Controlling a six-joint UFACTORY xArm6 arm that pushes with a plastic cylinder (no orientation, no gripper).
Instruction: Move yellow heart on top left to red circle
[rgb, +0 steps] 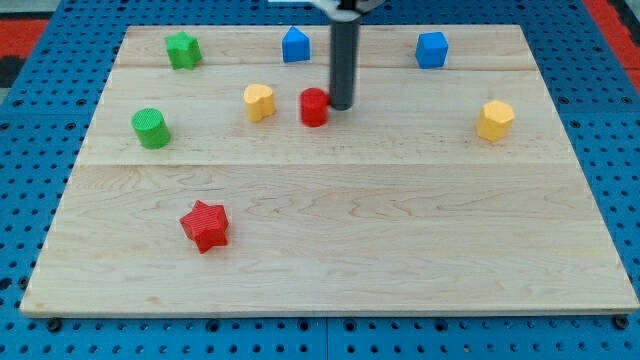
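The yellow heart (259, 102) is seen on the wooden tabletop (330, 240), just to the view's left of the red circle (315, 107), with a small gap between them. My tip (341, 106) is placed against the red circle's right side. No claw is carried, only a straight rod, so nothing is clamped.
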